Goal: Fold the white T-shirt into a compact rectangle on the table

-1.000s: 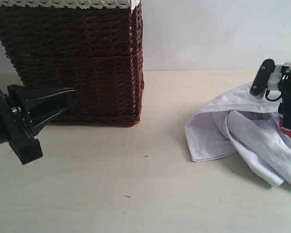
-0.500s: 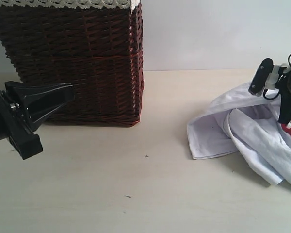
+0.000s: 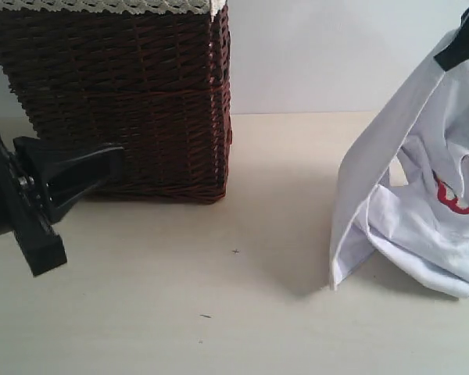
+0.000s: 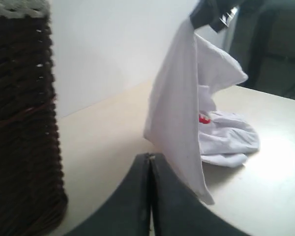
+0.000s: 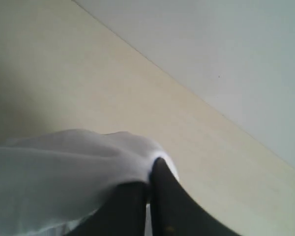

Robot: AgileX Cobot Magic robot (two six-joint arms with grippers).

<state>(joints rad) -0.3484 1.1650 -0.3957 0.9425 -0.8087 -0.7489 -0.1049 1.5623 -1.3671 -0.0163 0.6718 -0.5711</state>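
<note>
The white T-shirt (image 3: 391, 164) hangs like a tent at the right of the table (image 3: 242, 312). One edge is held high, and the rest trails on the tabletop with a bit of red lettering (image 3: 451, 197) showing. My right gripper (image 3: 463, 43) is at the top right corner, shut on that raised edge; the right wrist view shows its black fingers (image 5: 151, 164) pinching white cloth (image 5: 64, 167). My left gripper (image 3: 119, 151) hovers shut and empty at the far left, in front of the basket. In the left wrist view its tips (image 4: 150, 157) point toward the hanging shirt (image 4: 177, 108) without touching it.
A tall dark wicker basket (image 3: 117, 94) with a white lace-trimmed liner stands at the back left, close behind the left gripper. Bare cream tabletop lies between the basket and the shirt. A pale wall runs behind the table.
My right gripper has risen sharply with the shirt's edge, pulling the crumpled shirt up into a hanging sheet. The left gripper has barely shifted.
</note>
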